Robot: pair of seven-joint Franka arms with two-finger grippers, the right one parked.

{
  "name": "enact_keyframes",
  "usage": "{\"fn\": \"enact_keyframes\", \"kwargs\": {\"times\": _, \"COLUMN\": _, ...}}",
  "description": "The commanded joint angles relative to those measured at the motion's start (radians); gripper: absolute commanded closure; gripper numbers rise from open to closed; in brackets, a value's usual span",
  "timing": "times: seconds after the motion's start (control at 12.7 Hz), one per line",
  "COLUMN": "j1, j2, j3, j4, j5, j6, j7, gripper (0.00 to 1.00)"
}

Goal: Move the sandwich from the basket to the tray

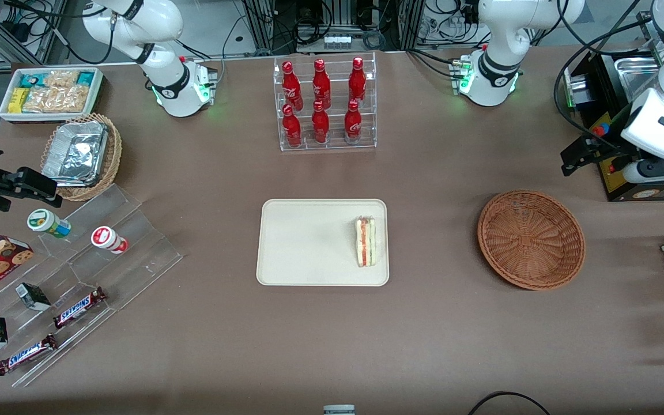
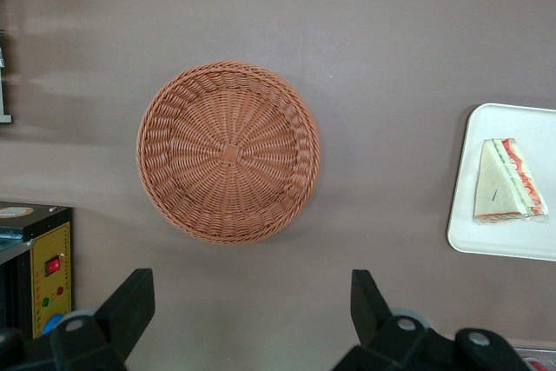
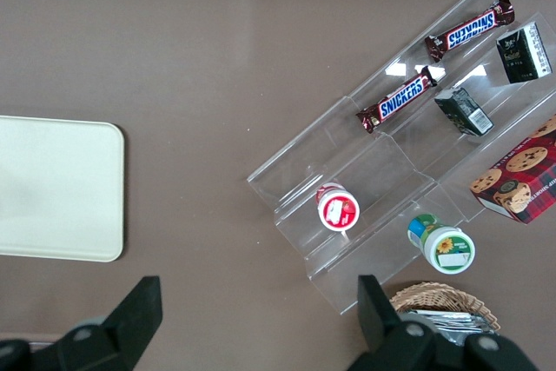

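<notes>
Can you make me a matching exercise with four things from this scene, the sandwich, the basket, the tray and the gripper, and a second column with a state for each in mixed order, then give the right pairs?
Column one:
1. sandwich
2. basket
3. tray
4. gripper

Column two:
A. holds nothing, toward the working arm's end of the table
B. open, raised above the table near the basket
C. lies on the tray, at the edge nearest the basket
D. cream-coloured, rests flat on the table, nearer the front camera than the rack of red bottles

Pairs: 1-C, 2-A, 3-D, 4-B
</notes>
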Motion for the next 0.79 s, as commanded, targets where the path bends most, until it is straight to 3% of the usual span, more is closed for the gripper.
{"fn": "enact_keyframes", "kwargs": {"times": 0.0, "j1": -0.006, "j2": -0.007, "j3": -0.007, "j4": 0.014, "j5": 0.060, "j6": -0.041, "j7": 0.036, "gripper": 0.00}}
{"fn": "enact_keyframes", "kwargs": {"times": 0.32, "j1": -0.014, "j2": -0.003, "j3": -0.008, "j4": 0.031, "j5": 0.044, "j6": -0.086, "j7": 0.061, "gripper": 0.00}}
{"fn": "enact_keyframes", "kwargs": {"times": 0.47, "j1": -0.003, "j2": -0.003, "j3": -0.005, "j4": 0.033, "j5": -0.031, "j6": -0.087, "j7": 0.067, "gripper": 0.00}}
{"fn": "enact_keyframes", "kwargs": {"times": 0.71, "j1": -0.006, "j2": -0.004, "j3": -0.005, "j4": 0.048, "j5": -0.021, "j6": -0.119, "j7": 0.064, "gripper": 0.00}}
